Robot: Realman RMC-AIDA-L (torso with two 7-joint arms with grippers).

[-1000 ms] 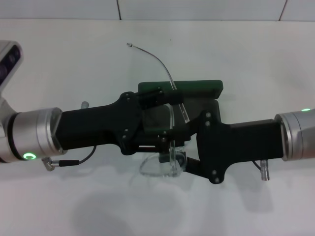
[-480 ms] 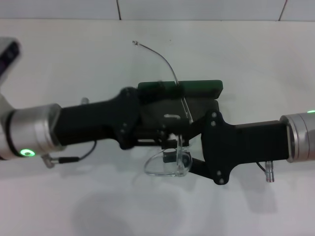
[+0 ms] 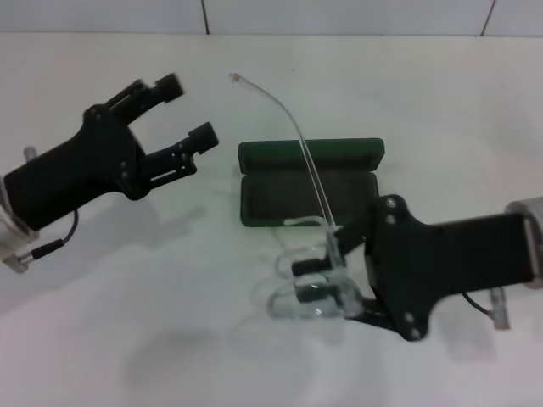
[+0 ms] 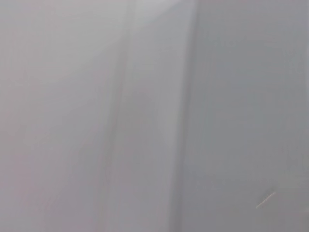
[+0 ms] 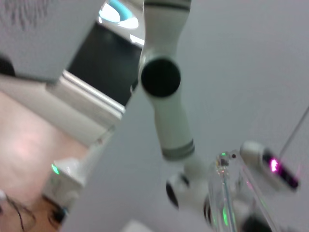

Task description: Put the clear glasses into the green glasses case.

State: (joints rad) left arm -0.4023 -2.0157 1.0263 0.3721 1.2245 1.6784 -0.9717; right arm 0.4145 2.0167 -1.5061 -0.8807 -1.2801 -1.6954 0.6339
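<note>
The green glasses case [image 3: 280, 202] lies open in the middle of the table, its lid [image 3: 339, 153] standing up at the far side. My right gripper [image 3: 312, 280] is shut on the clear glasses [image 3: 288, 303], holding them just in front of the case, lenses low. One thin clear arm [image 3: 288, 114] of the glasses reaches up and back over the case. In the right wrist view a piece of the clear frame [image 5: 225, 193] shows close up. My left gripper [image 3: 187, 110] hangs open to the left of the case, away from it and holding nothing.
The white table [image 3: 127, 297] spreads all around the case, with a tiled wall [image 3: 339, 15] behind it. The left wrist view shows only a blank grey surface. The robot's own white arm [image 5: 166, 106] shows in the middle of the right wrist view.
My left gripper has drawn back from the case to the upper left and now stands open. The right gripper has carried the glasses a little nearer and to the right, off the case.
</note>
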